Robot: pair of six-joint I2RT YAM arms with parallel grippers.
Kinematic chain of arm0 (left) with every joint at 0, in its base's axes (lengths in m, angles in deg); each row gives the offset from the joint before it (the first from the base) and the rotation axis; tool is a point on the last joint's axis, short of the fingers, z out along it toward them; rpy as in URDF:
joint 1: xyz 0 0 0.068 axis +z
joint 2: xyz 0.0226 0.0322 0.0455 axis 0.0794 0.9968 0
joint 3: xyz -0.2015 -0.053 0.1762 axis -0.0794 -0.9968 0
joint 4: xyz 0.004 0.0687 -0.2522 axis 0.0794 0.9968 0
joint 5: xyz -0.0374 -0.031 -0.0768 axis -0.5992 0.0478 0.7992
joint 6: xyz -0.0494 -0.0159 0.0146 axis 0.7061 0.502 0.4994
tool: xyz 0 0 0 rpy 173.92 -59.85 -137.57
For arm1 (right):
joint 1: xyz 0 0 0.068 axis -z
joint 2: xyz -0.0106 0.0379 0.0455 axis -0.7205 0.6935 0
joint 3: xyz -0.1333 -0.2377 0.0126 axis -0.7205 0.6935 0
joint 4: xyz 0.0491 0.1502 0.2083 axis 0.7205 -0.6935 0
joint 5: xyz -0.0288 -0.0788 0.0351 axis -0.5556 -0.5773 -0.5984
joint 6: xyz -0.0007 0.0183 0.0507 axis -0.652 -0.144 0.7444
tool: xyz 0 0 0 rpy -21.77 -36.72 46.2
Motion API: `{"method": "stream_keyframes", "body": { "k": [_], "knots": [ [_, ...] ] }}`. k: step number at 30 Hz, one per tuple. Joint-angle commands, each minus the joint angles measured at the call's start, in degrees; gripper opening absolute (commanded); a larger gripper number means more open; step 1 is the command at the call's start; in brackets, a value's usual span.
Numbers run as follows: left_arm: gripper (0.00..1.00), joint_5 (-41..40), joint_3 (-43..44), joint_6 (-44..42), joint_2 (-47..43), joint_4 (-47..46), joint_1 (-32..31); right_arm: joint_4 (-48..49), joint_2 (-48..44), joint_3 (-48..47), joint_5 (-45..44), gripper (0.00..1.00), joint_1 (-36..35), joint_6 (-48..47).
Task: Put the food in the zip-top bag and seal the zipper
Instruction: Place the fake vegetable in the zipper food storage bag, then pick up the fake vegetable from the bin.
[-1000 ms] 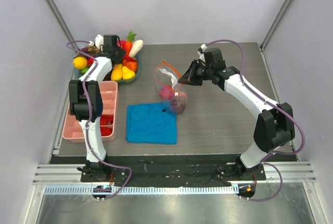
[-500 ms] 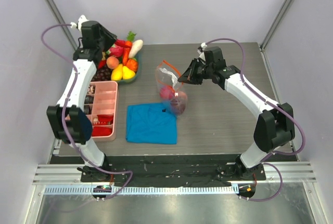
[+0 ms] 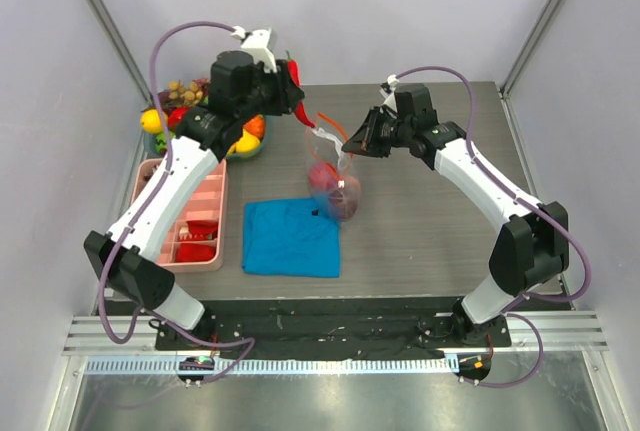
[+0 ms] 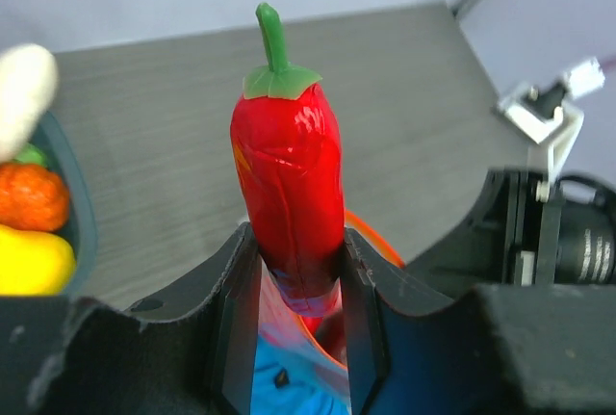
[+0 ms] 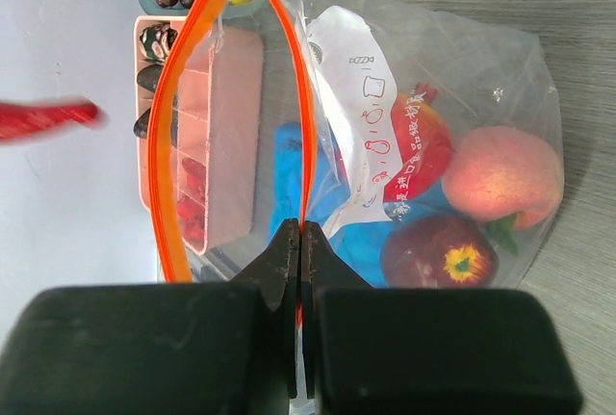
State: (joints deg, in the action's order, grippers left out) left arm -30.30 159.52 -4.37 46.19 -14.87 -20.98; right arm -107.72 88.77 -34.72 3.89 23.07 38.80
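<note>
A red pepper (image 4: 287, 174) poised at the open bag (image 5: 481, 78)
The left gripper (image 4: 294, 275) clamped the pepper, stem pointing out past the jaws; the right gripper (image 5: 300, 242) pinched the zipper (image 5: 308, 155) — the gaping mouth lay just below the pepper, toward the right arm.

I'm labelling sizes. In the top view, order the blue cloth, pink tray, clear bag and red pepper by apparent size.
Pink tray and blue cloth: too alike to rank; the left arm covers part of the tray.
Then the clear bag.
Smallest, the red pepper.
</note>
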Motion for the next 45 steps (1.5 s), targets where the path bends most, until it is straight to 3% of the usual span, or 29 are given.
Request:
{"method": "stream_keyframes", "body": {
  "k": [1,7,12,13,15,19,23,26,30,33,37,39,42,45],
  "knots": [
    [0.22,0.45,1.67,-8.06,1.25,4.46,-5.04,0.02,-2.91,-2.83,-0.03,0.01,-0.35,-2.07],
    [0.25,0.88,0.35,-9.48,2.21,7.98,-10.57,-0.07,-2.91,-3.18,0.15,0.01,-0.27,-2.24],
    [0.36,3.26,1.84,-7.28,4.41,14.56,-11.55,-0.15,-3.17,-3.18,0.23,0.01,-0.35,-2.42],
    [0.46,3.35,2.02,-6.32,4.58,16.14,-11.55,-0.15,-3.26,-3.09,0.23,0.01,-0.44,-2.42],
    [0.53,3.79,1.67,-5.61,4.50,16.94,-11.55,-0.15,-3.35,-3.18,0.32,0.01,-0.44,-2.42],
    [0.82,1.95,2.10,-5.95,2.92,17.39,-11.46,-0.15,-3.52,-3.00,0.23,0.01,-0.44,-2.51],
    [0.91,2.03,3.60,-5.70,0.72,15.90,-7.61,-0.15,-3.79,-3.18,0.15,0.01,-0.44,-2.86],
    [0.91,-0.08,2.90,-6.40,-0.42,13.88,-3.30,-0.15,-3.79,-3.27,0.23,0.01,-0.53,-2.95],
    [0.91,-1.04,1.41,-6.05,1.59,11.68,9.25,-0.15,-3.97,-3.00,0.24,0.01,-0.44,-3.21],
    [0.91,-8.33,-0.70,-8.85,3.26,7.04,12.26,-0.15,-3.88,-2.83,0.32,0.01,-0.62,-3.56],
    [0.91,-9.40,0.26,-9.47,9.40,2.99,17.44,-0.07,-3.79,-2.56,0.24,0.01,-0.53,-3.82],
    [0.88,-6.50,1.83,-10.88,12.04,1.22,18.33,-0.07,-3.79,-2.48,0.23,0.01,-0.53,-3.83],
    [0.70,-3.86,5.08,-14.21,17.23,-2.03,18.68,-0.07,-3.61,-2.12,0.23,0.01,-0.53,-4.09],
    [0.68,-4.13,8.77,-16.41,22.85,-5.20,18.68,0.02,-3.35,-1.95,0.32,0.01,-0.62,-4.18]
  ]
}}
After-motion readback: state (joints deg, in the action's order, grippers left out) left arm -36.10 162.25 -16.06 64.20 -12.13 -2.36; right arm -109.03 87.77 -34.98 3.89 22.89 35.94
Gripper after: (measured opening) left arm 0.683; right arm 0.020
